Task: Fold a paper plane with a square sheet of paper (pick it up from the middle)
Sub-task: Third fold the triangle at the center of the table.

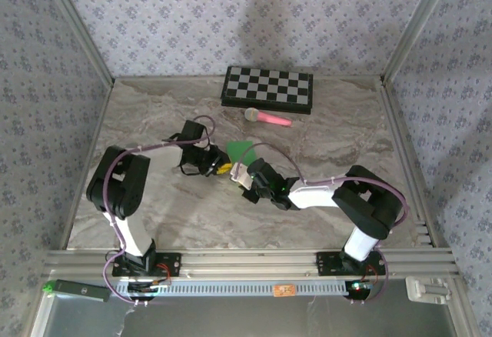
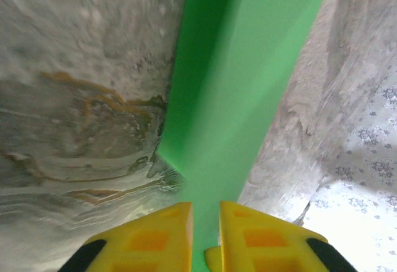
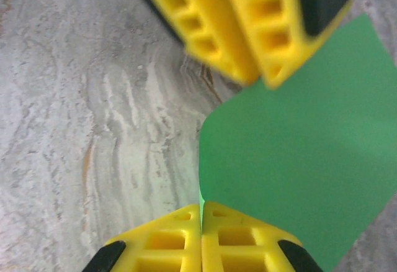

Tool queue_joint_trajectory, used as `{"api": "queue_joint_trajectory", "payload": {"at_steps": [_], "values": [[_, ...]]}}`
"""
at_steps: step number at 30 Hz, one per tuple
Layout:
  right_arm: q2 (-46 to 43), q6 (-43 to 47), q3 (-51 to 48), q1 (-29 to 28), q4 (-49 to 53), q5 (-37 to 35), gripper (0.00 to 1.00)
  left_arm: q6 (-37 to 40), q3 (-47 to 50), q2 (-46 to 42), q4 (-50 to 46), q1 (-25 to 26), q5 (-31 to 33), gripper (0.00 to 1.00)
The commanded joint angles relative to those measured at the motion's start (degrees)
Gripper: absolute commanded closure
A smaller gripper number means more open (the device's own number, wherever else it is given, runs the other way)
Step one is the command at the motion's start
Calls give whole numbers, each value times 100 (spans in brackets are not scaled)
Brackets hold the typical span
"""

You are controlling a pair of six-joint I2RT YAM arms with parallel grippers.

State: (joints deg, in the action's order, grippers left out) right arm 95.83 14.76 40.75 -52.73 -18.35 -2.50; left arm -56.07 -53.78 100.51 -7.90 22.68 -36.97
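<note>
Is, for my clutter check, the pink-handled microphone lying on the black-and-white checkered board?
No, the microphone lies on the bare table beside the board.

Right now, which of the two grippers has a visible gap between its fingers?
The left gripper: its jaws stand slightly apart with the green paper running between them; the right gripper has its jaws pressed together on the paper's edge.

Matte green paper (image 3: 298,135) on smooth marbled table (image 1: 154,121) (faintly glossy).

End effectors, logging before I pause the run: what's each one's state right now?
Left end effector: slightly open, green paper running through the gap.
Right end effector: closed, pinching the green paper's edge.
</note>
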Motion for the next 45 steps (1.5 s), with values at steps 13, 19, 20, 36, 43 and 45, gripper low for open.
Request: {"api": "queue_joint_trajectory", "payload": {"at_steps": [13, 19, 20, 36, 43, 45], "values": [[-135, -1438, 367, 451, 567, 1766, 100, 931, -939, 76, -724, 9, 341, 72], [-70, -1931, 371, 607, 450, 2100, 100, 1194, -1585, 879, -1024, 258, 344, 80], [-59, -2023, 387, 638, 446, 2153, 100, 1255, -1675, 988, -1092, 279, 340, 80], [212, -2705, 576, 948, 538, 2335, 100, 2020, -2306, 1832, -2148, 536, 952, 92], [364, -2708, 769, 1042, 941, 1907, 100, 2092, -2293, 1946, -2168, 553, 946, 95], [408, -2707, 809, 1042, 995, 1878, 100, 2096, -2307, 1955, -2142, 549, 916, 95]]}}
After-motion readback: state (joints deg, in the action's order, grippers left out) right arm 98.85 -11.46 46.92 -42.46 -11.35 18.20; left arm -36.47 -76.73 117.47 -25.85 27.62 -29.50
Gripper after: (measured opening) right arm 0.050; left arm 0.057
